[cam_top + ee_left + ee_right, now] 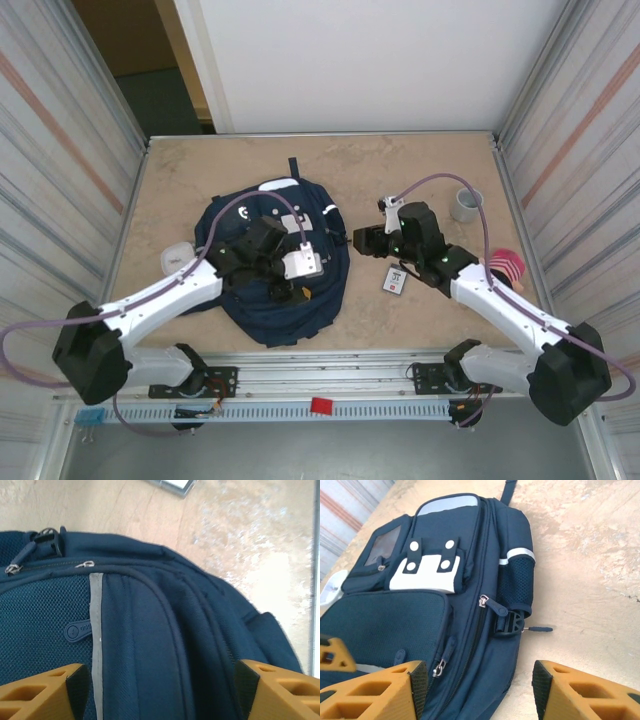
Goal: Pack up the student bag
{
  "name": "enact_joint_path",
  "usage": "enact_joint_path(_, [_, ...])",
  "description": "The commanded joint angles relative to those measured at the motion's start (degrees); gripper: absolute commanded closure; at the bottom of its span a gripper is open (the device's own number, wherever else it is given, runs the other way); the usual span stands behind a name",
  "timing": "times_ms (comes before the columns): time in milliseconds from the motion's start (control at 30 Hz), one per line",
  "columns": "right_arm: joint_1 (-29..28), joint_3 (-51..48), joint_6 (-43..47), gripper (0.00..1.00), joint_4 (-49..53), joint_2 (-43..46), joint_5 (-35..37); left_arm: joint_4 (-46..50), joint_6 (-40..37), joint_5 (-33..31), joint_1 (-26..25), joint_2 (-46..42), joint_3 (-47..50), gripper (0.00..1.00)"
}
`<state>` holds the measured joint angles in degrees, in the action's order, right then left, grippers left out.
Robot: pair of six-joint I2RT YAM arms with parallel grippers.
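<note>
Both open and empty: the left gripper [160, 692] hovers above the student bag [300, 300], the right gripper [479, 685] just beside its flank. The bag lies flat on the worktop [400, 165], zips seemingly shut; I judge unzipping comes first, needing a pinch on a zip pull [485, 601]

My arms [165, 297]: white shells, black joints.
My cables [441, 177]: thin, purple.
My fingers [35, 695]: orange, hollow-celled, black pads.

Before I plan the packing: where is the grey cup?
In the top view, the grey cup stands near the far right corner of the table, right of the backpack.
</note>
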<state>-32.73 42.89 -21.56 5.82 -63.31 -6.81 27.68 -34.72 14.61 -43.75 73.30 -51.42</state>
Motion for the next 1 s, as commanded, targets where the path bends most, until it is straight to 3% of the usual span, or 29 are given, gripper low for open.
enact_joint_path(0, [-0.8,-1.8,0.0,0.41,-2.4,2.9,2.0,-1.4,-1.4,-4.7,-0.7,3.0,-1.9,0.26])
enact_joint_path(67, [-0.7,-2.3,0.2,0.41,-3.1,3.6,2.1,-2.3,-1.7,-7.4,-0.7,4.3,-1.9,0.32])
enact_joint_path(133, [-0.8,-2.9,0.6,0.4,-3.6,4.4,1.9,-3.2,-2.2,-8.3,-0.4,4.7,-1.8,0.45])
enact_joint_path(233, [-0.8,-5.2,2.5,0.38,-6.4,6.2,2.0,-3.3,-4.3,-5.8,0.5,3.4,-1.3,0.96])
enact_joint_path(267, [-0.9,-6.3,3.7,0.38,-7.8,6.2,1.7,-3.3,-5.9,-4.5,0.7,2.4,-0.7,1.0])
enact_joint_path(367, [-1.2,-10.1,10.0,0.36,-13.0,11.4,-1.0,-4.8,-11.6,6.0,2.6,-3.3,3.4,1.0])
enact_joint_path(500, [-0.9,-11.6,11.7,0.29,-11.3,15.4,1.2,-7.5,-19.1,29.7,8.9,-11.0,8.7,1.0])
enact_joint_path(533, [-0.4,-11.5,12.3,0.28,-9.4,15.7,0.4,-8.4,-20.2,32.8,9.4,-12.1,9.9,1.0])
enact_joint_path(733, [-0.8,-10.5,21.0,0.3,-4.8,17.5,-9.8,-2.3,-27.6,44.1,12.7,-13.1,8.8,1.0])
enact_joint_path(800, [-2.8,-10.8,25.7,0.22,-3.7,17.5,-9.7,-0.7,-30.2,44.2,13.9,-13.6,9.0,1.0])
enact_joint_path(967, [-6.8,-6.7,33.8,0.22,3.6,12.0,-11.4,-4.4,-28.9,43.6,18.2,-16.7,11.9,1.0])
